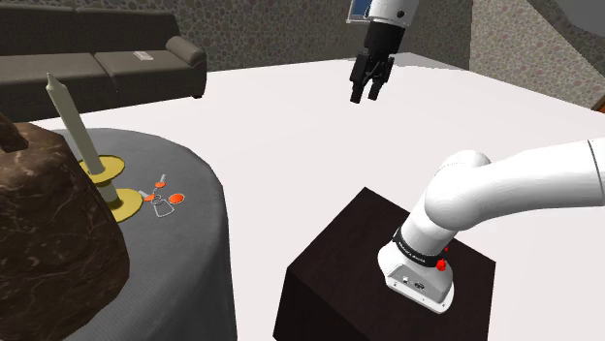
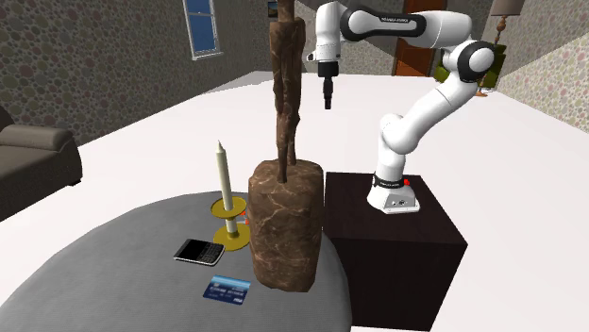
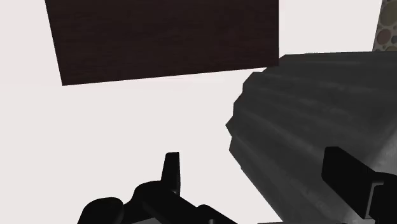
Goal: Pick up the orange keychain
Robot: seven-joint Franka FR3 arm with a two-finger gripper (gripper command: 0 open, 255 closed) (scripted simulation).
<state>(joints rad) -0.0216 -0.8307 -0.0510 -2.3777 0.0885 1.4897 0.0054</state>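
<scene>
The orange keychain point(image 1: 166, 197), with orange tags and metal rings, lies on the round grey table point(image 1: 194, 165) beside the gold candlestick's base. My black gripper point(image 1: 366, 97) hangs high in the air, well off to the shoulder view's right of the keychain and beyond the table's edge. Its fingers stand apart with nothing between them. In the second exterior view the gripper point(image 2: 328, 102) points down, above and behind the stand. In the wrist view the gripper point(image 3: 257, 175) is open over white floor, with the table's draped side point(image 3: 312, 127) next to one finger.
A tall candle point(image 1: 73, 121) in a gold candlestick point(image 1: 107, 179) and a big brown rock sculpture point(image 1: 48, 242) stand on the table near the keychain. A black phone point(image 2: 199, 251) and a blue card point(image 2: 229, 289) lie there too. The dark stand point(image 1: 339, 281) is beside the table; a couch point(image 1: 97, 68) is behind.
</scene>
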